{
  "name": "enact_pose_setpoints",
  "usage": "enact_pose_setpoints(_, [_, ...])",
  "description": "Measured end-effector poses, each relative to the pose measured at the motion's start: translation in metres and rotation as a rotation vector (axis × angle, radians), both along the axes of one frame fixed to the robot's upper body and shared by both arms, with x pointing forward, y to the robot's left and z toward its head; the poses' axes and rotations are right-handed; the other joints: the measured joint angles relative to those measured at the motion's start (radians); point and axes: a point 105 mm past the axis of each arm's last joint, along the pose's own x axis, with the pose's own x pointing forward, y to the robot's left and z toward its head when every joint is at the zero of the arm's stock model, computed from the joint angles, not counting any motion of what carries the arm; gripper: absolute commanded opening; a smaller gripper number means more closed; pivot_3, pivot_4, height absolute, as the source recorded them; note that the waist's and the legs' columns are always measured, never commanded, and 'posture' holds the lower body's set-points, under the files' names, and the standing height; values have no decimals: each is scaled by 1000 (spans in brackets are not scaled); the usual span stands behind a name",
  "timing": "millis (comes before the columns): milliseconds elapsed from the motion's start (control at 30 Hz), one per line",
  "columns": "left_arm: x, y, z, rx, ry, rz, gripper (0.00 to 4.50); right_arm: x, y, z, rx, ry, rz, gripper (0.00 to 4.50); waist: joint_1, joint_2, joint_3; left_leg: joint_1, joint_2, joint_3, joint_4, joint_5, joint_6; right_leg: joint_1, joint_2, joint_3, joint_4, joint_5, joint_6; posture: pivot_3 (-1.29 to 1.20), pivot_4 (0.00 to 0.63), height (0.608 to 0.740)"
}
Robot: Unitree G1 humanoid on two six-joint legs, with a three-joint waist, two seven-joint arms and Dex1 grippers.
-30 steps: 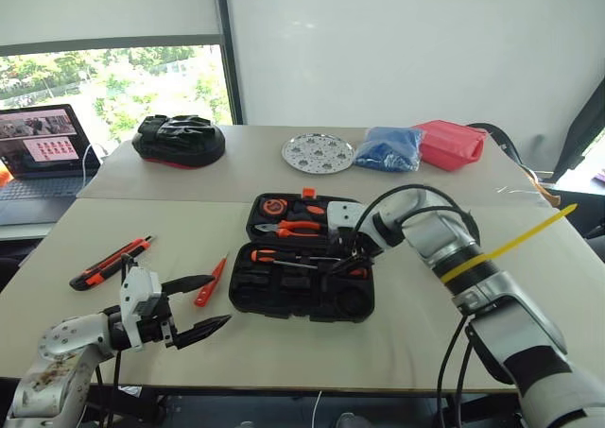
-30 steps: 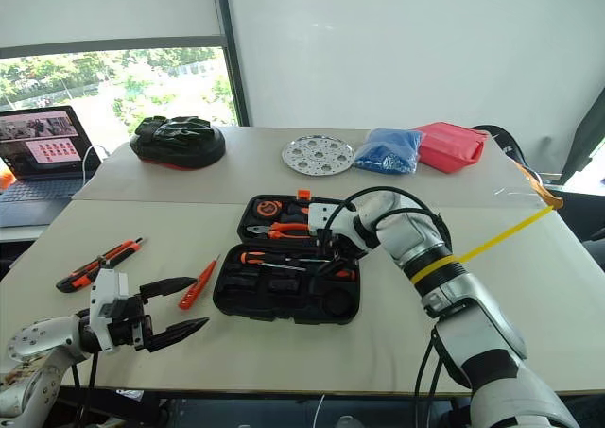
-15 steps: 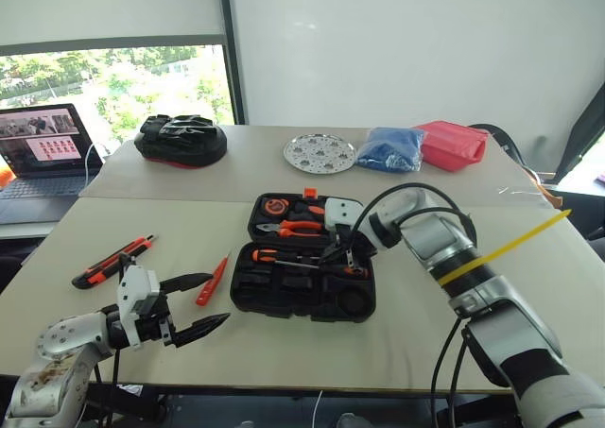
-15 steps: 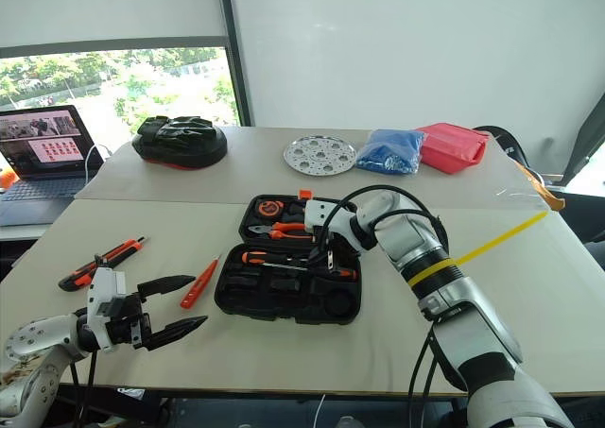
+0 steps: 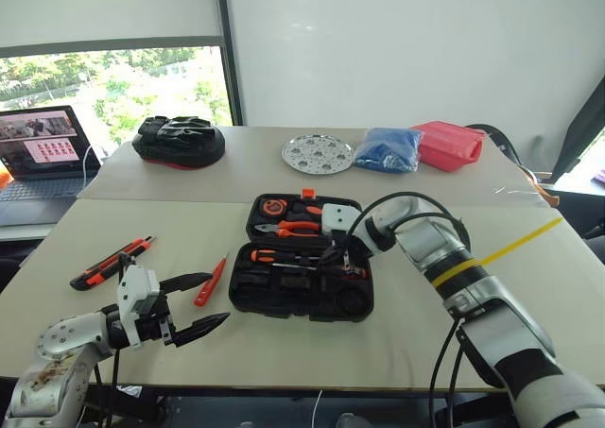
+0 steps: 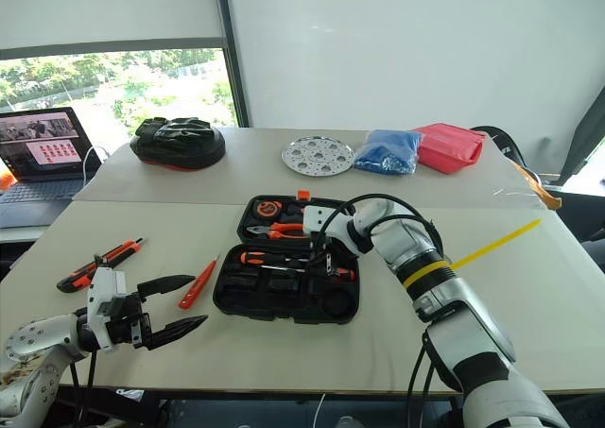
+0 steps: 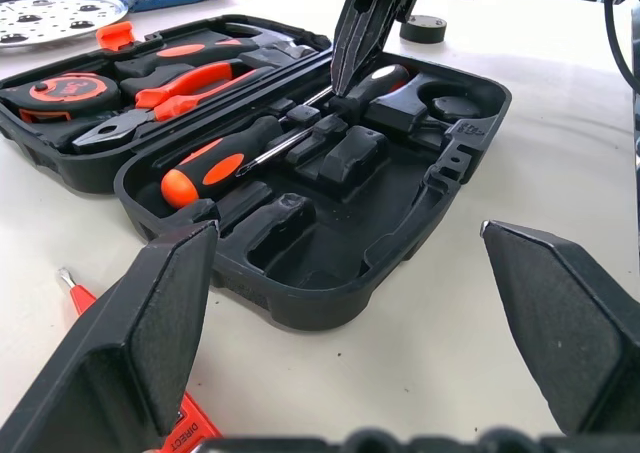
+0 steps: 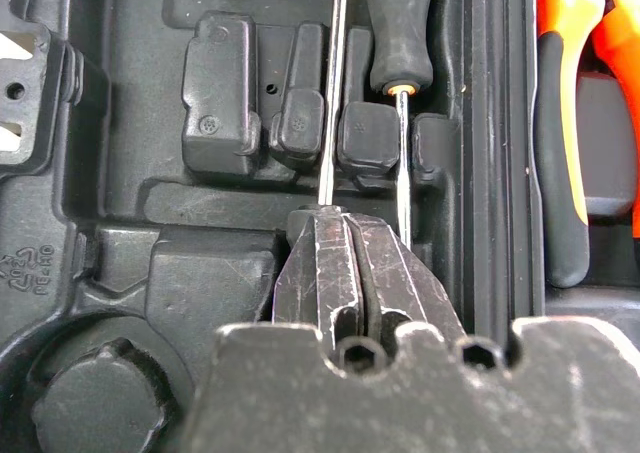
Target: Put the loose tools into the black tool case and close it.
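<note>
Over the case: right gripper (image 7: 362,33) is angled down, fingers pressed together above the screwdrivers (image 7: 232,153) in the black tool case (image 5: 301,279).
Left gripper (image 5: 194,307): spread wide, held level.
Nearby: tester pen (image 5: 211,281), utility knife (image 5: 111,263).

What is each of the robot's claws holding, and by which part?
The left gripper is open and holds nothing. The right gripper is shut over a screwdriver in the tool case; whether it pinches the shaft cannot be told.

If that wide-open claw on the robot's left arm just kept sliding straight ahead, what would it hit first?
Probably the near rim of the black tool case. The left gripper points nearly level at it, over bare table. The orange tester pen lies beside one finger; whether that gets brushed is unclear.
</note>
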Motion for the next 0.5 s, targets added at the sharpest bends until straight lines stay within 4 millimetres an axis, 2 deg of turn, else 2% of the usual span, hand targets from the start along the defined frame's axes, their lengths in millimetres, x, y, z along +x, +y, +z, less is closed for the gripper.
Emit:
enact_pose_setpoints(233, [1, 1, 0, 0, -1, 9, 4500, -4, 8, -2, 43, -7, 14, 9, -12, 0, 0, 1, 0, 0, 0, 0, 0, 1, 0, 0, 1, 0, 0, 0, 150, 740])
enact_pose_setpoints(367, [-2, 7, -3, 2, 9, 38, 4500, -15, 15, -2, 236, 16, 60, 9, -15, 0, 0, -1, 0, -1, -1, 0, 0, -2, 0, 0, 1, 0, 0, 0, 150, 740])
enact_pose_setpoints(433, [-7, 17, -5, 10, 19, 79, 4500, -20, 8, 14, 348, -12, 78, 585, -14, 0, 1, -3, 1, -2, -1, 0, 0, -3, -1, 0, 0, 0, 0, 0, 150, 740])
enact_pose_setpoints(500, [-11, 28, -4, 19, 18, 122, 4500, -30, -8, 33, 447, -50, 102, 1044, -9, 0, 1, -3, 1, -3, -1, 0, 0, -2, -2, -1, -2, 0, 0, 0, 150, 740])
